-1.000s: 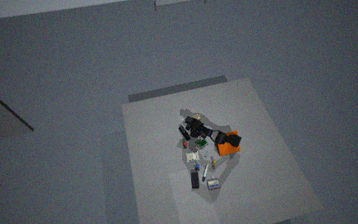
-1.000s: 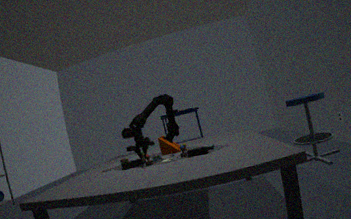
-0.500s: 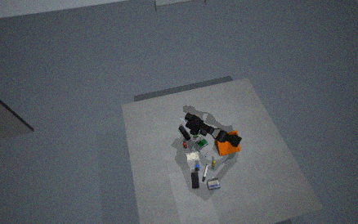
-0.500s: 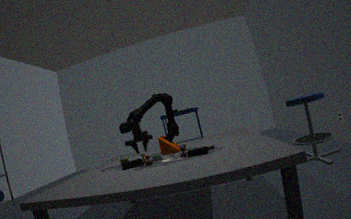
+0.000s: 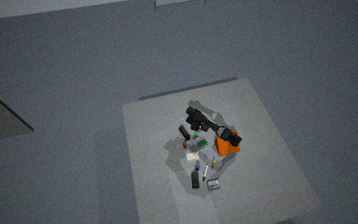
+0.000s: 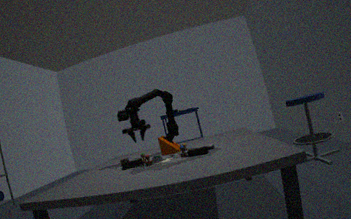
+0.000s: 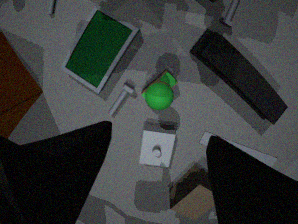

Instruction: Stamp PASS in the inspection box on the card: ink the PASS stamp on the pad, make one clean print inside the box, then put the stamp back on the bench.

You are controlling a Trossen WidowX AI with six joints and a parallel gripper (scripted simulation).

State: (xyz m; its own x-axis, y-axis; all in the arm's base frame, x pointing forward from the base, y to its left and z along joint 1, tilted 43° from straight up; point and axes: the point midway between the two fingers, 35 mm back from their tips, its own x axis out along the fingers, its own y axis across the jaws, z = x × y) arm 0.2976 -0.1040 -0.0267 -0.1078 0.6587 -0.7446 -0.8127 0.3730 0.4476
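My gripper (image 5: 199,127) (image 6: 139,140) (image 7: 160,137) is open and empty, with its fingers pointing down well above the bench. The green-knobbed stamp (image 5: 196,134) (image 7: 158,95) stands on the bench, beyond the fingertips in the wrist view. The green ink pad (image 5: 202,143) (image 7: 100,50) lies near it, at the upper left of the wrist view. The cream card (image 5: 192,156) lies farther along the bench in the top view and is outside the wrist view. Its box and any print are too small to make out.
A black block (image 5: 185,132) (image 7: 240,77) and a white square piece (image 7: 157,148) lie near the stamp. A tan block (image 7: 194,202) is close by. Red (image 5: 185,145), blue (image 5: 197,167) and yellow (image 5: 213,163) pieces surround the card. The orange mount (image 5: 227,148) (image 6: 168,146) stands at the arm's base.
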